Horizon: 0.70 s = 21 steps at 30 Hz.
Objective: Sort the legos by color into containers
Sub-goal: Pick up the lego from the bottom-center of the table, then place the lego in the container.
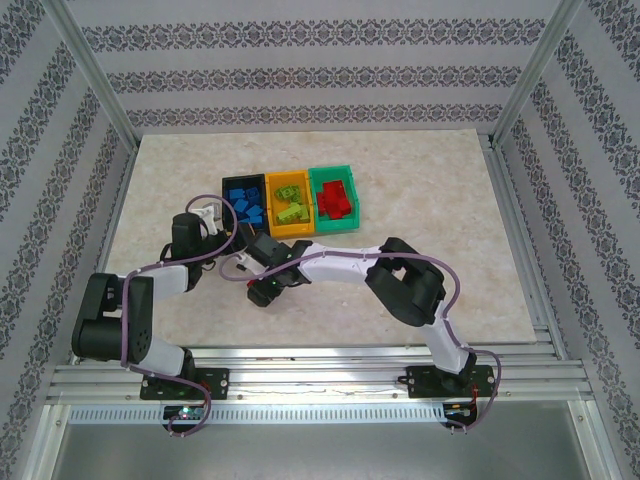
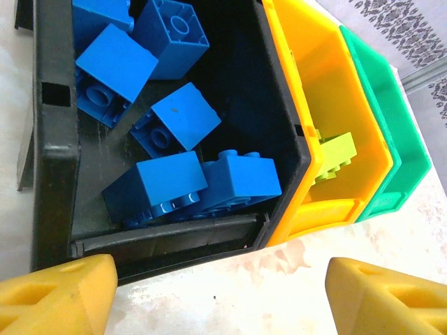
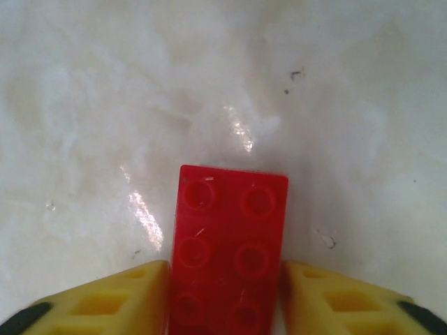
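A red lego (image 3: 229, 237) with two rows of studs lies flat on the pale table. My right gripper (image 3: 223, 301) is closing on it, one yellow finger (image 3: 105, 303) at each long side. From above, the right gripper (image 1: 262, 290) sits just in front of the containers. The black bin (image 2: 52, 139) holds several blue legos (image 2: 174, 118). A lime green lego (image 2: 334, 155) lies in the orange-yellow bin (image 2: 300, 84), and the green bin (image 2: 380, 105) stands beyond it. My left gripper (image 2: 216, 293) hovers open over bare table at the black bin's near wall.
The three joined bins (image 1: 330, 170) stand at the middle back of the marble-patterned table (image 1: 450, 220); the green one holds red legos (image 1: 338, 200). Aluminium frame posts (image 1: 95, 80) and patterned walls ring the table. Both forearms cross the area in front of the bins.
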{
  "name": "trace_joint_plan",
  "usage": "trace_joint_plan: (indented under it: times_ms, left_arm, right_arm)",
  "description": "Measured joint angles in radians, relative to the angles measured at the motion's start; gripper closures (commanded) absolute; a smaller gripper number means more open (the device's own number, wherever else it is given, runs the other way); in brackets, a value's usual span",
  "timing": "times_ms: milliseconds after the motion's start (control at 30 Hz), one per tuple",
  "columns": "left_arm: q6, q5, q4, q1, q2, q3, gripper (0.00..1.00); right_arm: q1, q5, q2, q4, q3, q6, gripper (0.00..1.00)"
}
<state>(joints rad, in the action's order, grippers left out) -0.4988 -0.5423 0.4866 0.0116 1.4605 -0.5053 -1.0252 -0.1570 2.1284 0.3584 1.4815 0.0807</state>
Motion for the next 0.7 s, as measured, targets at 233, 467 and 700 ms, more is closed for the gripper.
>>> trace_joint_plan:
  times_ms: [233,467,700]
  left_arm:
    - [0.0,0.0,0.0,0.0,-0.014,0.002,0.22]
    - [0.0,0.0,-0.002,0.0,-0.055,0.011,0.22]
    - [0.0,0.006,-0.003,0.0,-0.085,0.02,0.22]
  right_arm:
    - [0.01,0.018,-0.072,-0.088,-0.116,0.006,0.7]
    - [0.098,0.018,-0.235,-0.185,-0.248,0.052,0.7]
    - [0.266,0.005,-0.381,-0.298,-0.318,0.144,0.7]
